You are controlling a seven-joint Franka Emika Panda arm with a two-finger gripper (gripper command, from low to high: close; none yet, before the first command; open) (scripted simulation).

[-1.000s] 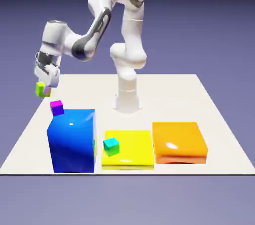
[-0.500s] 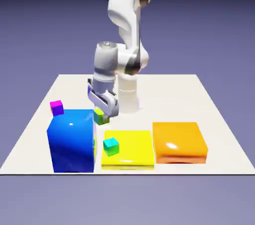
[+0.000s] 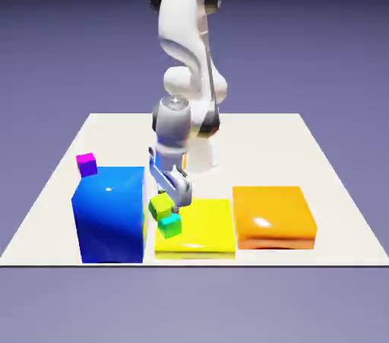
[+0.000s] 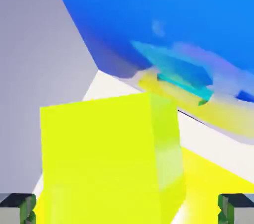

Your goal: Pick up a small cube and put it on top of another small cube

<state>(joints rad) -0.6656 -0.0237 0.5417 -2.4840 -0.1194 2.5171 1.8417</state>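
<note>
Magenta cube (image 3: 86,163) sits at left of the exterior frame on the white table (image 3: 334,182), behind the tall blue block (image 3: 110,212). Just right of that block, the gripper (image 3: 172,198) hangs low over the flat yellow block (image 3: 203,227). Lime-green cube (image 3: 160,207) sits at its tips, resting on or just above the teal cube (image 3: 170,227); contact can't be confirmed. Orange block (image 3: 272,216) lies at far right. In the hand view the finger tips (image 4: 18,207) stand wide at the bottom corners, clear of the lime cube's faces: jaws spread, no grip.

Risk: the green cube looks offset toward the left over the teal one. If poorly centred, it could tip off, or a finger could clip it on retreat.
</note>
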